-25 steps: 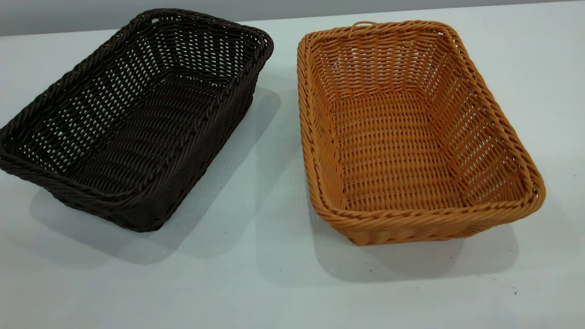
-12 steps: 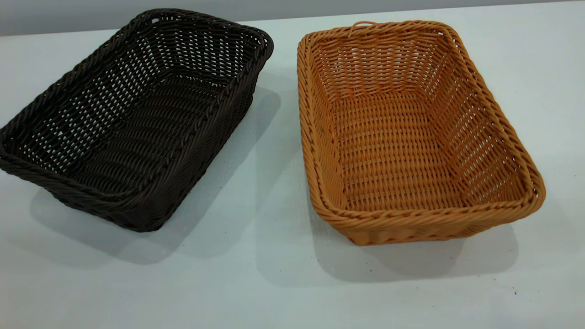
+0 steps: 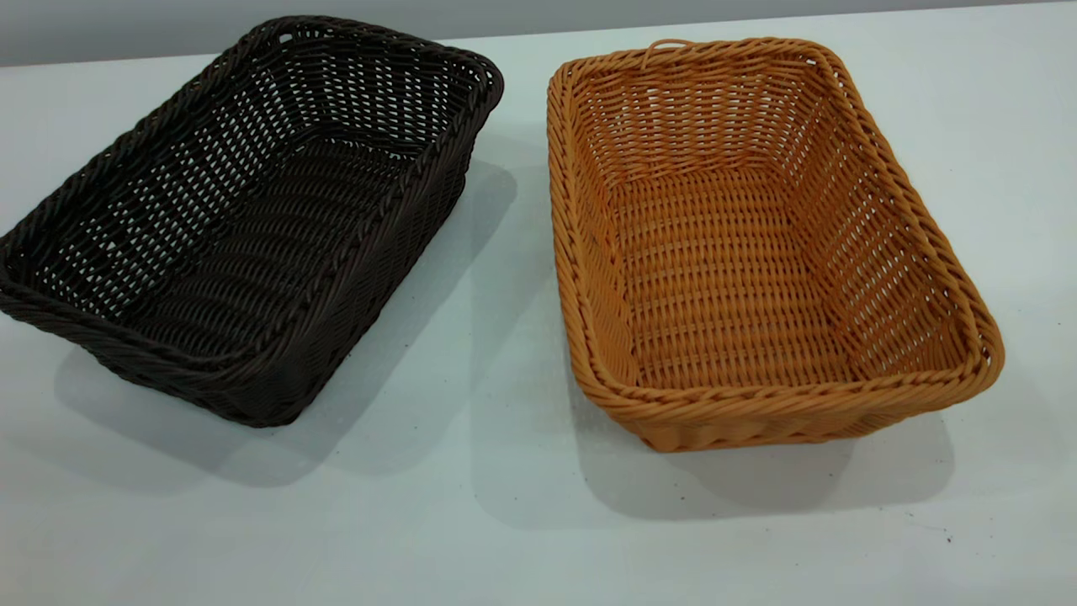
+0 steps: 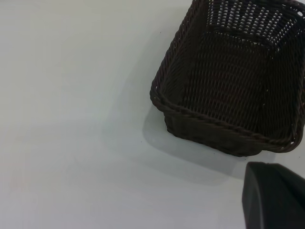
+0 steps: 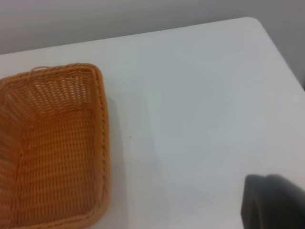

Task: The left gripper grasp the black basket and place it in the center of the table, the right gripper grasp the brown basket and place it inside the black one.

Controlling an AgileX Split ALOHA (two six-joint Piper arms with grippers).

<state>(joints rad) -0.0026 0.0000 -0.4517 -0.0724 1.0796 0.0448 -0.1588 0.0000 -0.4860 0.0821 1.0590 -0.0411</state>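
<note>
Exterior view is showing the black basket (image 3: 244, 219) sitting on the left part of the white worktop (image 3: 471, 522), turned at a slant so that one short end is nearly reaching the picture's left border. The brown basket (image 3: 757, 244) is standing upright to its right, apart from it, with a strip of bare worktop running between the two braided rims; that strip is narrowing toward the far side, where the baskets' corners are coming near each other without touching. A small loose loop (image 3: 667, 44) is sticking up from the brown basket's far short end. Both baskets are lying open and holding nothing. Bare worktop is stretching wide in front of both baskets, and more is lying open to the right of the brown one. The worktop's far edge is running just behind both baskets.

Left wrist view is looking down on the black basket (image 4: 233, 81) with broad bare worktop beside it; only a dark corner of the left gripper (image 4: 274, 195) is showing, clear of the basket, and whether it is wide or narrow cannot be told. Right wrist view is showing the brown basket (image 5: 52, 148) well apart from the worktop's rounded corner (image 5: 255, 21), with open surface between. The right gripper (image 5: 274, 202) is likewise showing as a dark corner only, its opening impossible to judge.
</note>
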